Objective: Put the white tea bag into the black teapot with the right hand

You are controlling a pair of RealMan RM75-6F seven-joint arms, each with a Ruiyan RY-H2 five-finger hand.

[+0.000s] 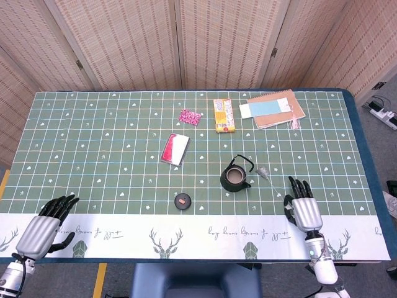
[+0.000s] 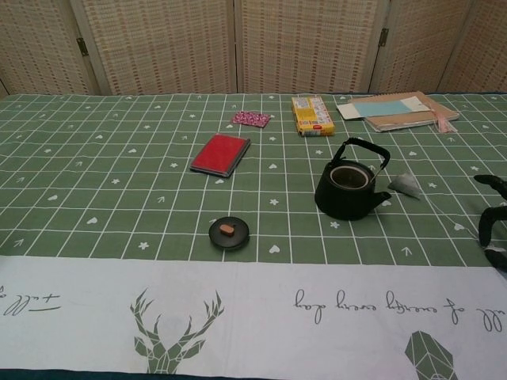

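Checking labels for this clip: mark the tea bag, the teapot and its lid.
white tea bag [image 2: 408, 184], chest view, pouch body.
black teapot [image 2: 347, 198], chest view, belly.
teapot lid [image 1: 182, 200], head view, top disc.

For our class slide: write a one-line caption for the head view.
Right hand open near white tea bag beside lidless black teapot.

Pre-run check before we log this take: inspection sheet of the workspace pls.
Surface: table in green grid cloth, white deer-print border.
Job's things: white tea bag lying right of black teapot, lid off.
Clutter: red case, pink packet, yellow box, notebooks.
Hands: left hand and right hand open, holding nothing.
Cables: power strip on floor.
Surroundings: woven screens.
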